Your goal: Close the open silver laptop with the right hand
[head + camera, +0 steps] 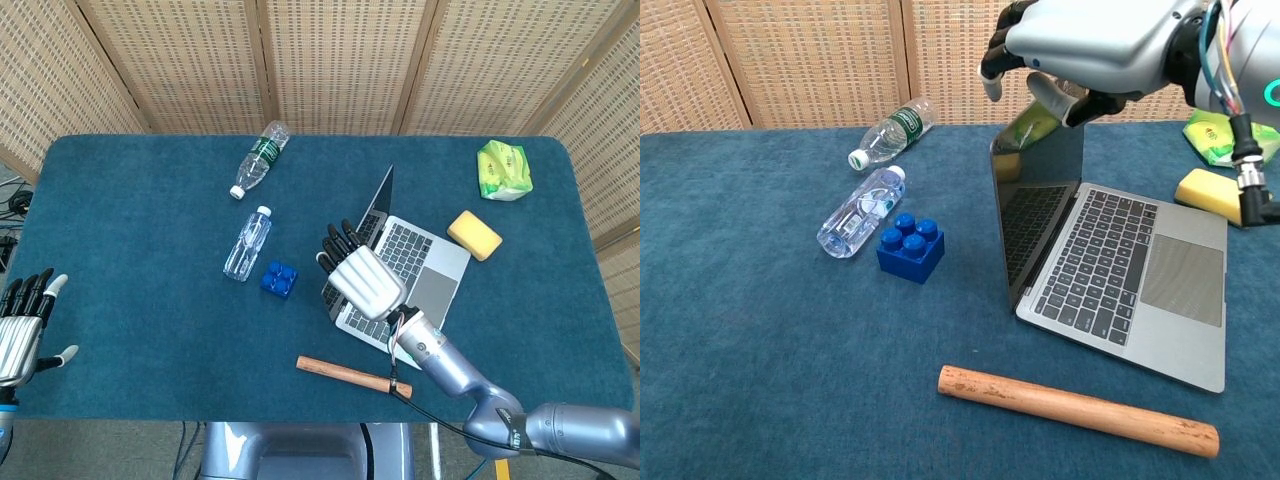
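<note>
Two bottles (pixel 258 158) (pixel 247 243) and a blue brick (pixel 279 279) lie centre-left; wooden rod (pixel 352 376) lower centre; sponge (pixel 474 234) and green pack (pixel 504 170) upper right.

Lab-like test setup: blue-carpeted table (pixel 150 300) before wicker screens (pixel 330 60).

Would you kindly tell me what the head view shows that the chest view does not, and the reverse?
Only the head view shows the left hand, open at the table's near left edge, and the whole table. The chest view shows more of the laptop's dark screen face. Both show the right hand above the lid, two bottles, the blue brick, the wooden rod, the sponge and the green pack.
</note>
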Robot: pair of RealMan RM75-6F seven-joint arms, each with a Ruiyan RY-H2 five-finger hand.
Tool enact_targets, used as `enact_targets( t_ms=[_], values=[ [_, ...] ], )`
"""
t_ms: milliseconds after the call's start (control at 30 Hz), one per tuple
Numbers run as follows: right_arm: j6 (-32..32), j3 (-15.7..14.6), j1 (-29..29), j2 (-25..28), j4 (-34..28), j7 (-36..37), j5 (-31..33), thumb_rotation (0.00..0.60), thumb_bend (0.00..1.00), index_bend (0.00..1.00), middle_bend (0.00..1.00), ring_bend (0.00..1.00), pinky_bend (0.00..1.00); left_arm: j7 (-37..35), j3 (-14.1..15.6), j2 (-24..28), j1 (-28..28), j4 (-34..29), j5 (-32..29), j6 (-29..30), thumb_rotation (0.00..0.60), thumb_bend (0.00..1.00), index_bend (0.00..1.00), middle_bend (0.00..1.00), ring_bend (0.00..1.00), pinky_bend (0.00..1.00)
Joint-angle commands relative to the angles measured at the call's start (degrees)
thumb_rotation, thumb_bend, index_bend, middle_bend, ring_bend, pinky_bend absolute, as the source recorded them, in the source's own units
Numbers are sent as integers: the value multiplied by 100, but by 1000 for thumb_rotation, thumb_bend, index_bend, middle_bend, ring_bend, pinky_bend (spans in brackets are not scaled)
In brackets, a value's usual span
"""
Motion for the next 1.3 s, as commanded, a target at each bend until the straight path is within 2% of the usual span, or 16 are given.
enact_targets(
  t_ms=[33,733,1300],
  values=[
    [2,-36,31,-54,66,-50,89,600,865,306,270,149,165,2,2,-2,-2,5,-4,-7,600,78,0,0,0,0],
    [163,-254,79,-54,186,-83,367,600,872,324,271,149,165,43,15,-19,-12,0,15,-6,600,79,0,0,0,0],
    [455,-375,39,149,126,-356,649,600,878,363,303,155,165,85,41,-32,-23,-12,58,-10,600,79,0,0,0,0]
  ],
)
